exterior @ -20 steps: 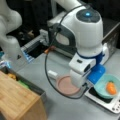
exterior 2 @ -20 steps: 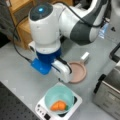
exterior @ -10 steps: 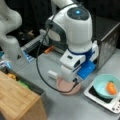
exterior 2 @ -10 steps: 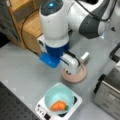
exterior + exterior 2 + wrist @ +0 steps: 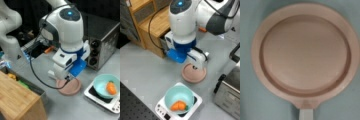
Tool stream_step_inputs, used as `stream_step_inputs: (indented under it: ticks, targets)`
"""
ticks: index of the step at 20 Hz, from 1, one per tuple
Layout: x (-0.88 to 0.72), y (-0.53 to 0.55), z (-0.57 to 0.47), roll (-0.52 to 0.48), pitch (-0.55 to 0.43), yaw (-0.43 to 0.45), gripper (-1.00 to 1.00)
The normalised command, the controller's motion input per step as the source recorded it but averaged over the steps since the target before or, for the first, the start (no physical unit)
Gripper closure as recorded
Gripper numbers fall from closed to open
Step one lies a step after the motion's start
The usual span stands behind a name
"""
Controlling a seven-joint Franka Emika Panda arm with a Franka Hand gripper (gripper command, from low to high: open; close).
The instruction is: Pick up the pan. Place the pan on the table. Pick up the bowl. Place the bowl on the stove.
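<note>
The pink-brown pan (image 5: 72, 88) (image 5: 194, 74) lies flat on the grey table (image 5: 75, 108) (image 5: 142, 67). In the wrist view the pan (image 5: 305, 55) fills the picture, its pale handle (image 5: 305, 115) pointing to the bottom edge. My gripper (image 5: 65, 79) (image 5: 195, 67) hangs just above the pan; its fingers are hidden under the hand and do not show in the wrist view. The teal bowl (image 5: 103, 86) (image 5: 179, 95) stands on the white stove (image 5: 98, 100) (image 5: 195, 104) with an orange thing (image 5: 111, 88) (image 5: 178, 106) inside it.
A silver toaster oven (image 5: 102, 45) (image 5: 230, 92) stands behind the stove. A light wooden block (image 5: 17, 100) (image 5: 155, 22) sits at the table's side. A black cable (image 5: 37, 75) loops from the wrist. Cluttered items lie at a front view's left, by the white arm base (image 5: 10, 37).
The hand has swung sideways from beside the pan to a spot right over it. The pan, bowl and stove have stayed put.
</note>
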Motion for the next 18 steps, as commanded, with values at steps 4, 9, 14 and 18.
stream_step_inputs:
  ticks: [4,9,14,18]
  targets:
    - [-0.52,-0.03,-0.24,-0.104,-0.323,0.177,-1.0]
    - [-0.37,0.0,-0.18,-0.097,-0.281,0.171,-1.0]
    - [-0.31,0.03,-0.19,-0.102,-0.235,0.177,-1.0]
    - [-0.35,0.06,-0.21,-0.11,-0.196,0.184,-1.0]
